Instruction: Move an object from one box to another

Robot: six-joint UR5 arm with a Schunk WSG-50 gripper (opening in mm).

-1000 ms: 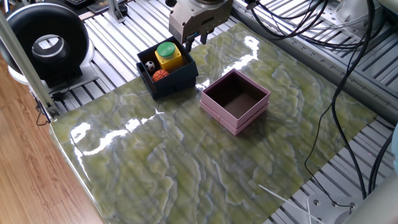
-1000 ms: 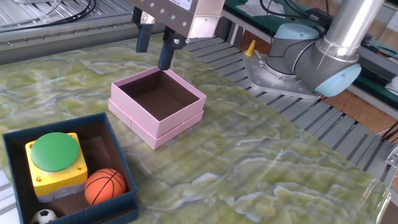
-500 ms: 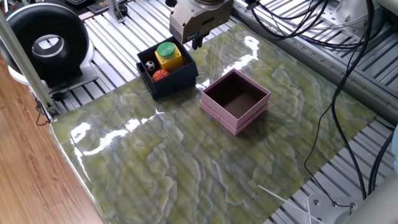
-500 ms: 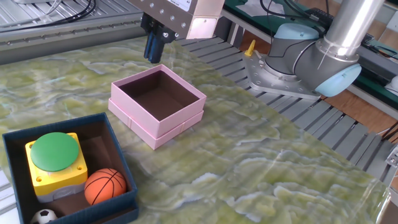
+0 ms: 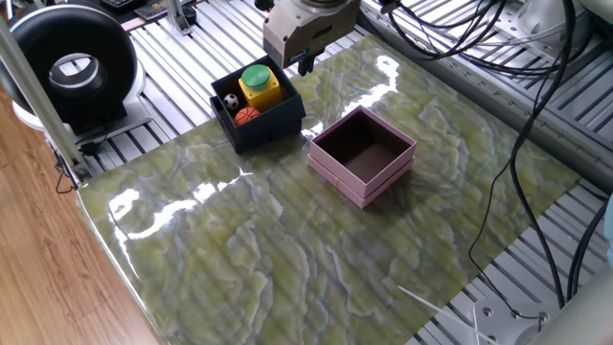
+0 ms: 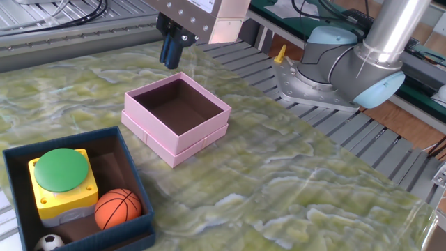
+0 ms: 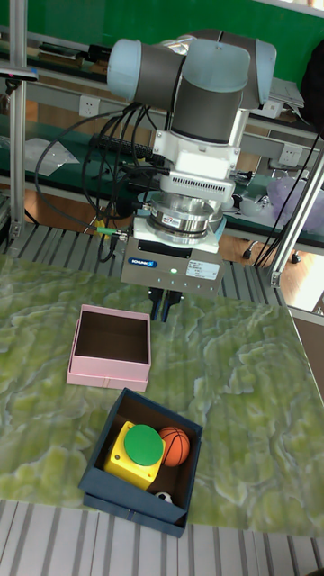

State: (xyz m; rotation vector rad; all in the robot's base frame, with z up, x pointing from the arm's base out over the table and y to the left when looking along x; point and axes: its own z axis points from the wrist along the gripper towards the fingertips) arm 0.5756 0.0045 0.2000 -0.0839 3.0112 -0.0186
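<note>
Looking down from one fixed view, the gripper (image 5: 306,65) hangs in the air behind the navy box (image 5: 259,113). Its two dark fingers are pressed together and hold nothing. The navy box sits on the green mat (image 5: 287,240). Inside it are a yellow block with a green button (image 5: 258,83), a small basketball (image 5: 247,115) and a tiny soccer ball (image 5: 230,100). The pink box (image 5: 362,155) sits just to one side of the navy box, close but not touching. It has nothing in it.

From the other fixed view, the gripper (image 6: 170,50) is up above the mat (image 6: 293,181), behind the pink box (image 6: 175,118). The fingers are closed tight on each other and are empty. The navy box (image 6: 77,188) is near the front corner. The button block (image 6: 63,180) sits in it, with the basketball (image 6: 118,208) beside the block. The soccer ball (image 6: 49,242) peeks out at the bottom edge. The pink box shows only its dark brown floor.

In the tall fixed view, the gripper (image 7: 166,306) points down from the big grey arm (image 7: 202,99). It is above the mat (image 7: 243,378), just past the far right corner of the pink box (image 7: 110,346). The fingers look shut together. The navy box (image 7: 141,462) lies nearer the camera, with the button block (image 7: 136,452), the basketball (image 7: 175,445) and a bit of the soccer ball (image 7: 163,497) in it.
</note>
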